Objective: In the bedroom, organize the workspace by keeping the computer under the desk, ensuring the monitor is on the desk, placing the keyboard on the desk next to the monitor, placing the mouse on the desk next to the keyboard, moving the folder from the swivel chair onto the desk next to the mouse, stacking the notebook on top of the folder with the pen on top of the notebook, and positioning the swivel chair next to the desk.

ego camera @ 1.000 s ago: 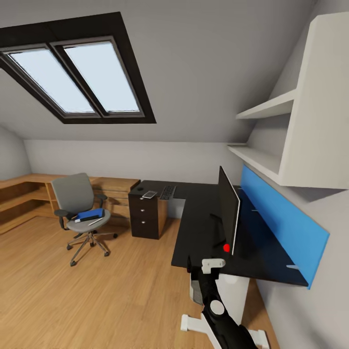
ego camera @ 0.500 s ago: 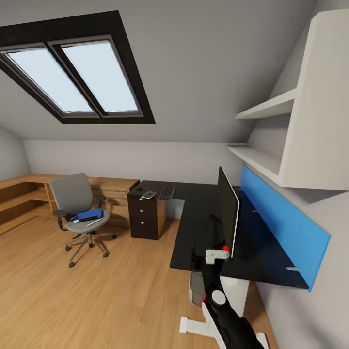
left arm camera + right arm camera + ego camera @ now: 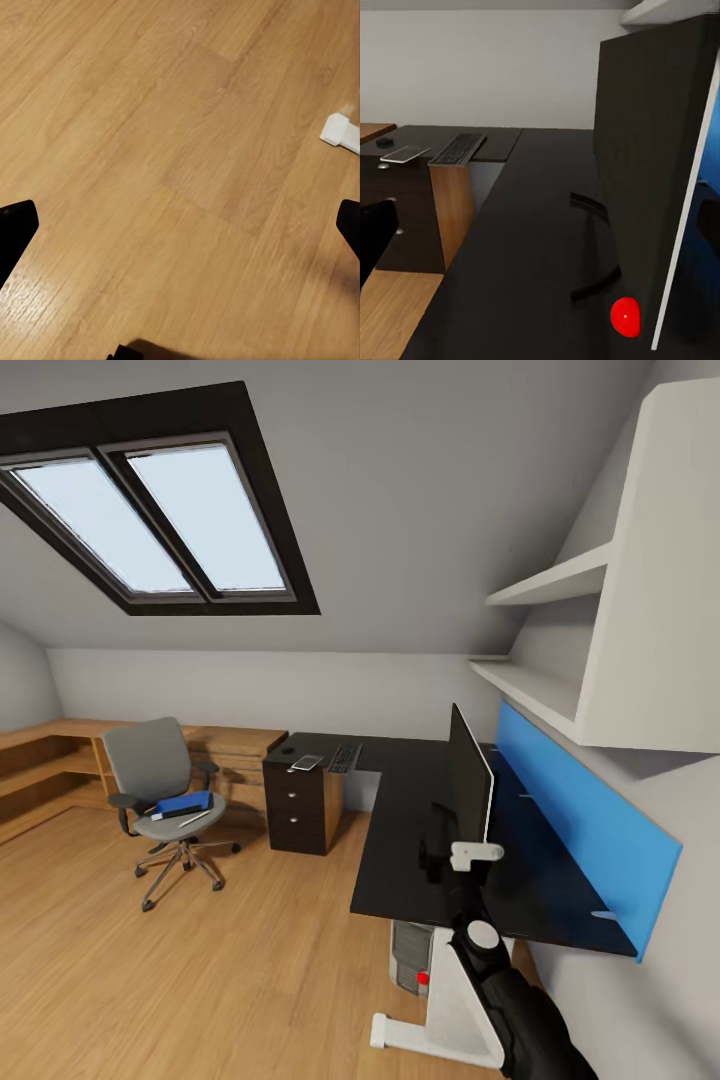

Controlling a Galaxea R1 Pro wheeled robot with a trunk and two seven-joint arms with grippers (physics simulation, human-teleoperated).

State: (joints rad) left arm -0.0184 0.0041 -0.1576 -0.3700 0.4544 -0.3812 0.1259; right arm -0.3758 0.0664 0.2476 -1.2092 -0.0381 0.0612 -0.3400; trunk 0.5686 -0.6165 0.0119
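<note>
The monitor (image 3: 468,785) stands edge-on on the long black desk (image 3: 400,840); its red light (image 3: 624,316) glows at a lower corner. My right gripper (image 3: 437,848) hovers open over the desk at the monitor's near end, its jaws wide apart (image 3: 540,232). The keyboard (image 3: 346,757) and the mouse (image 3: 385,140) lie on the far desk wing above the drawer unit (image 3: 297,805). Farther left, the swivel chair (image 3: 160,790) carries the blue folder (image 3: 186,802), a dark notebook (image 3: 170,813) and the pen (image 3: 197,818). The computer (image 3: 408,958) sits under the desk. My left gripper (image 3: 180,225) is open above bare floor.
A flat silver device (image 3: 308,762) lies beside the keyboard. A blue wall panel (image 3: 580,815) and white shelves (image 3: 560,660) run along the right wall. A wooden dresser (image 3: 60,760) lines the far left. The desk's white foot (image 3: 430,1030) rests on wooden floor.
My right arm has risen from below the desk's front edge to above the desktop, closer to the monitor. The chair and desk items have not moved.
</note>
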